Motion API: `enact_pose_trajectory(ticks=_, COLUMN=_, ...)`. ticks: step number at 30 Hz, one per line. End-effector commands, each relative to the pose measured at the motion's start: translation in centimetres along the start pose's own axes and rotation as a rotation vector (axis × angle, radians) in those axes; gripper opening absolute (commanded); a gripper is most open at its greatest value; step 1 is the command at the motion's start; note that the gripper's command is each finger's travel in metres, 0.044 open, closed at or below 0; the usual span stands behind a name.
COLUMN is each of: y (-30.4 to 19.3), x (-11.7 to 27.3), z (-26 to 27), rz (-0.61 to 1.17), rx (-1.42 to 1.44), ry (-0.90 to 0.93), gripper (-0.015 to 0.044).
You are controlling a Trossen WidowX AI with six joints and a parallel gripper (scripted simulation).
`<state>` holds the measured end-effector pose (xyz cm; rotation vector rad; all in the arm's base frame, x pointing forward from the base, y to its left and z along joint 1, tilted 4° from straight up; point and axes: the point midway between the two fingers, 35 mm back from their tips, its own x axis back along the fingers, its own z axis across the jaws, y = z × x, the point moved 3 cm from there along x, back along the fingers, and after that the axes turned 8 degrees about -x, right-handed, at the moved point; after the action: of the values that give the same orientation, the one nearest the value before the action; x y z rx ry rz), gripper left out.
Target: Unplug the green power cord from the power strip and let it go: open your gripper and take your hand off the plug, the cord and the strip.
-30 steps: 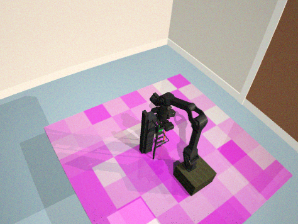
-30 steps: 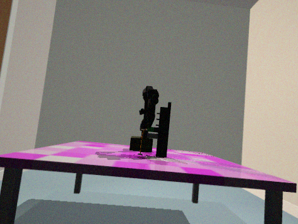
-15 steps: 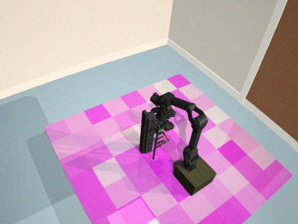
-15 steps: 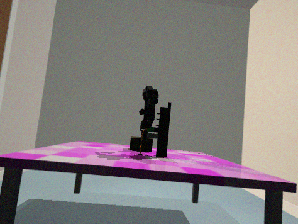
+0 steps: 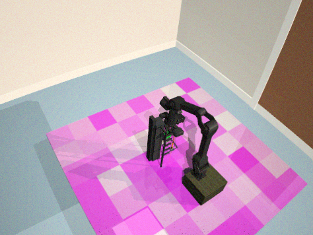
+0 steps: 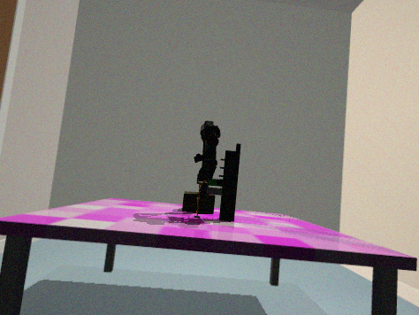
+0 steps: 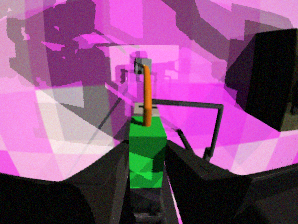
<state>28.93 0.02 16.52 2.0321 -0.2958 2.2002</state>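
The black power strip (image 5: 154, 138) (image 6: 229, 186) stands upright on the table. The green plug (image 5: 168, 134) (image 6: 215, 182) (image 7: 146, 162) sticks out sideways from its socket side and seems to meet the strip; its prongs are hidden. An orange cord (image 6: 198, 205) (image 7: 147, 95) leaves the plug's outer end and hangs down towards the table. My gripper (image 7: 146, 145) is shut on the green plug, with one dark finger on each side of it in the wrist view. In the top and exterior views the fingers are small and dark beside the strip.
A thin black rod frame (image 5: 161, 158) (image 7: 218, 130) stands close beside the strip, below my gripper. Other short black parts stick out of the strip above and below the plug. My arm's box-shaped base (image 5: 205, 181) (image 6: 191, 203) (image 7: 270, 80) stands nearby on the pink checked table (image 5: 112, 179) (image 6: 97, 214).
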Motion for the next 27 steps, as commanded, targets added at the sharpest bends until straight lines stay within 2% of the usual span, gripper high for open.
enact_pose_trajectory(ticks=1, y=2.9, x=0.3, z=0.4, rz=-0.079, rx=-0.033, ry=0.013, gripper=0.0000)
enact_pose_trajectory(ticks=11, y=4.6, x=0.4, z=0.4, rz=-0.082, rx=-0.034, ry=0.013, gripper=0.0000)
enact_pose_trajectory(ticks=16, y=3.1, x=0.1, z=0.2, rz=-0.082, rx=-0.035, ry=0.011, gripper=0.0131)
enact_pose_trajectory(ticks=27, y=4.2, x=0.4, z=0.4, rz=-0.083, rx=-0.035, ry=0.011, gripper=0.0420)
